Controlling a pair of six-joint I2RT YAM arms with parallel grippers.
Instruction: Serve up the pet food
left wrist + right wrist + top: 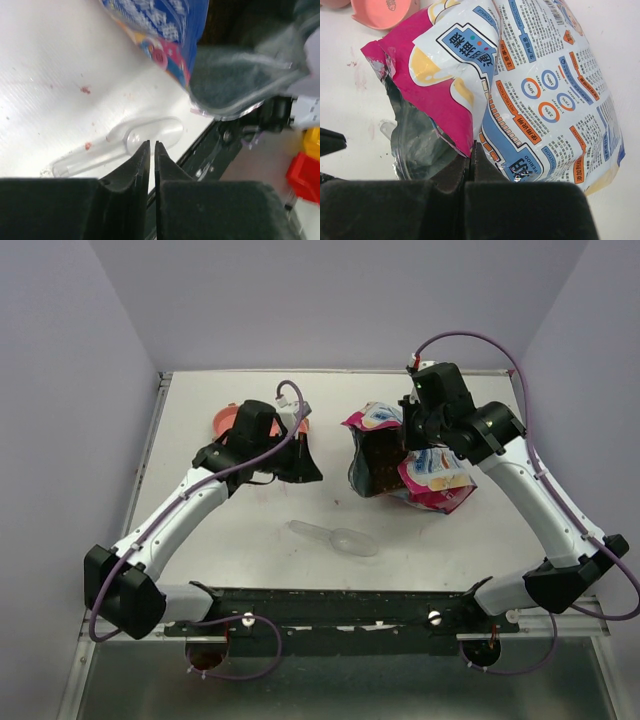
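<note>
Our right gripper (471, 146) pinches the bag (545, 85) by its opened edge, pet food (377, 462) dark inside. Our left gripper (151, 145), jaws barely parted and empty, points toward the scoop (150, 131): we should widen first, then take the handle squarely.

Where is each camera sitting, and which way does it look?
Top camera: high behind the arms, looking down at the table; left arm and right arm show.
Left wrist camera: on the left arm, looking past the left gripper at the scoop.
Right wrist camera: on the right arm, looking past the right gripper, shut on the bag.
Shared: top and left wrist both show the scoop; all three show the bag.
</note>
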